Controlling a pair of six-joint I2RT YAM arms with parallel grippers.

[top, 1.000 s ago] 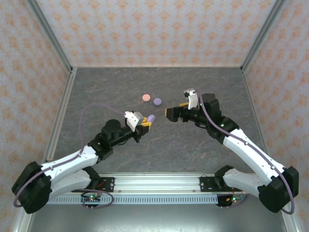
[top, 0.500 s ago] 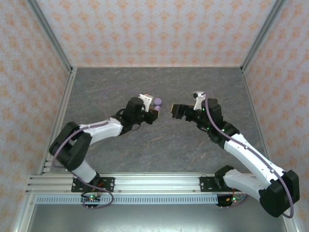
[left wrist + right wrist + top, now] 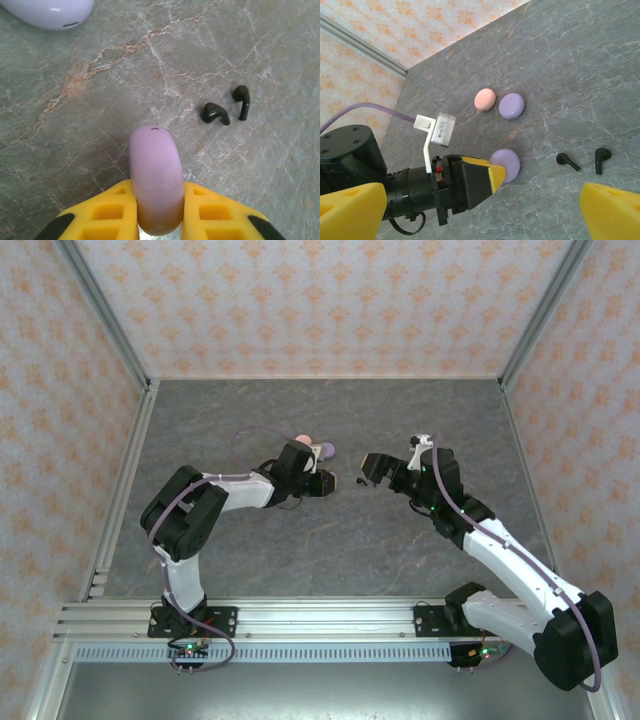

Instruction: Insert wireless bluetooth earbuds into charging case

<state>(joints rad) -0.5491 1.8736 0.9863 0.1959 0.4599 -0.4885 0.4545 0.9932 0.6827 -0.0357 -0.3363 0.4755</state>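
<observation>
My left gripper [image 3: 327, 483] is shut on a lilac round case [image 3: 154, 170], which stands on edge between the yellow fingers [image 3: 100, 220], low over the table. Two black stemmed earbuds [image 3: 215, 113] [image 3: 242, 100] lie on the table just ahead and right of it. From the right wrist they show as two earbuds [image 3: 567, 161] [image 3: 601, 159], right of the held case [image 3: 506, 164]. My right gripper [image 3: 368, 468] hangs open above them, its yellow fingers [image 3: 350, 210] spread wide with nothing between them.
A pink round case [image 3: 484, 99] and a second lilac round case [image 3: 511, 105] lie side by side farther back on the grey marbled table [image 3: 420, 420]. Patterned walls enclose the table on three sides.
The left arm has swung forward and to the right, carrying the lilac case toward the table's middle. The right gripper has shifted slightly right and back.
</observation>
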